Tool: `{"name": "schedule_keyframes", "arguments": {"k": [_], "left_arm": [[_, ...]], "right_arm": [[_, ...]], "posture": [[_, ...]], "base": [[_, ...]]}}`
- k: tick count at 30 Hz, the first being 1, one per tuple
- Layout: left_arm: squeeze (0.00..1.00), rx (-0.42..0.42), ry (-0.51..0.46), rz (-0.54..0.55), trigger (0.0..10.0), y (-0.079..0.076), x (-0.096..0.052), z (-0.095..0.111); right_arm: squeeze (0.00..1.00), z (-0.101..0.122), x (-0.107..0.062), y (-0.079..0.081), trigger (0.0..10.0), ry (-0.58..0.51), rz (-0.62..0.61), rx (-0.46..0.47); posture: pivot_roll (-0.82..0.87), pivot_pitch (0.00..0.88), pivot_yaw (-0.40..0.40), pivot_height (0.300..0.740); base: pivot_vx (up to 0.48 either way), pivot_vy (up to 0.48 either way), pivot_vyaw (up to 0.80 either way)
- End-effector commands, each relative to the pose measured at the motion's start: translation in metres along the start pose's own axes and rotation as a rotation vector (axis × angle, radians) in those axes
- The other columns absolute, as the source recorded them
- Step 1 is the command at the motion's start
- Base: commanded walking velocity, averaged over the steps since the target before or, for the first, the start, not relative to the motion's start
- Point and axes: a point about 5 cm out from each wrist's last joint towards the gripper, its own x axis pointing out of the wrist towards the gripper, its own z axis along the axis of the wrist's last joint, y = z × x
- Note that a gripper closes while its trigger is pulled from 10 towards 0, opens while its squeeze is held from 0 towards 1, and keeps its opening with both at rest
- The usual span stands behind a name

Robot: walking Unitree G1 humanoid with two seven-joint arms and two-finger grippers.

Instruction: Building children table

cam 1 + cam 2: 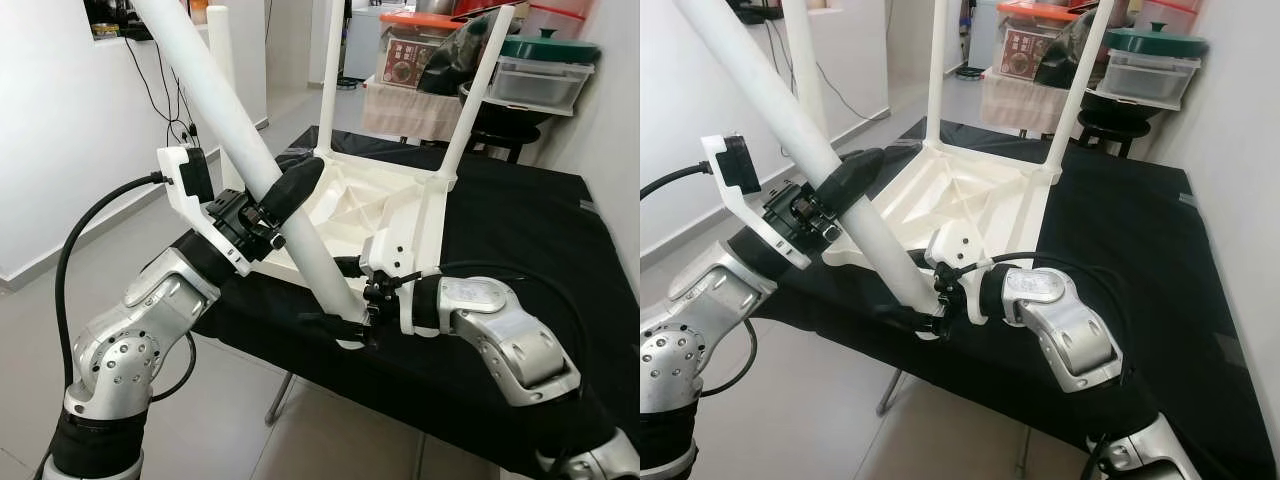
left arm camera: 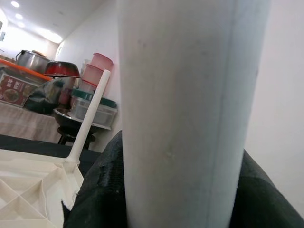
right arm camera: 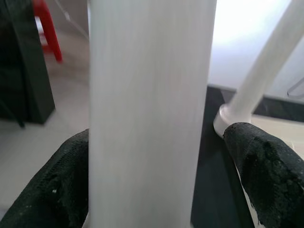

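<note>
On the black-covered table (image 1: 520,250) lies the white tabletop (image 1: 350,215), upside down, with three legs standing upright in its corners. A fourth, loose leg (image 1: 240,135) leans steeply over its near corner, its lower end at the table's edge. The left gripper (image 1: 283,200) clamps this leg at mid-length, black fingers (image 2: 97,190) pressed against both its sides. The right gripper (image 1: 345,325) is at the same leg near its foot, fingers (image 3: 66,190) open about it. Behind stand stacked storage boxes (image 1: 535,75).
</note>
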Motion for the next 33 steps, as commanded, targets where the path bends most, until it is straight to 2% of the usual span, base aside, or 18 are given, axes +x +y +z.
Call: {"name": "schedule_keyframes", "arguments": {"k": [1,5,16,17,21,29,30,31,33], "left_arm": [[0.0,0.012,-0.006,-0.029,0.0,-0.005,0.002,0.0],[0.0,0.015,0.016,-0.032,0.0,-0.006,0.003,-0.005],[0.0,0.029,0.05,-0.005,0.0,-0.005,0.004,-0.013],[0.0,0.037,0.056,0.005,0.0,-0.005,0.006,-0.016],[0.0,0.058,0.07,0.0,0.0,-0.007,0.01,-0.02],[0.0,0.103,0.104,-0.012,0.0,-0.011,0.012,-0.027],[0.0,0.11,0.109,-0.013,0.0,-0.011,0.012,-0.028],[0.0,0.109,0.108,-0.017,0.0,-0.013,0.013,-0.03],[0.0,0.106,0.106,-0.019,0.0,-0.014,0.014,-0.03]], "right_arm": [[0.0,0.009,0.006,0.005,10.0,-0.026,0.021,-0.006],[0.0,0.008,0.02,0.01,10.0,-0.006,0.021,-0.008],[0.0,0.005,0.027,0.001,10.0,0.076,-0.068,-0.011],[0.0,0.003,0.029,-0.003,10.0,0.108,-0.121,0.023],[0.0,-0.002,0.033,-0.007,10.0,0.153,-0.2,0.095],[0.0,-0.009,0.038,-0.007,10.0,0.188,-0.252,0.154],[0.0,-0.01,0.038,-0.006,6.2,0.191,-0.26,0.161],[0.0,-0.011,0.042,-0.006,0.0,0.179,-0.274,0.166],[0.0,-0.01,0.043,-0.006,0.0,0.174,-0.277,0.166]], "posture": [[0.04,0.0,-0.042,0.74],[0.04,0.0,-0.044,0.74],[0.04,0.0,-0.046,0.74],[0.04,0.0,-0.046,0.74],[0.03,0.0,-0.046,0.74],[0.03,0.0,-0.051,0.74],[0.03,0.0,-0.051,0.74],[0.03,0.0,-0.052,0.74],[0.03,0.0,-0.052,0.74]], "base": [[0.0,0.0,0.0],[0.0,0.0,0.0],[0.0,0.0,0.0],[0.0,0.0,0.0],[0.0,0.0,0.0],[0.0,0.0,0.0],[0.0,0.0,0.0],[0.0,0.0,0.0],[0.0,0.0,0.0]]}}
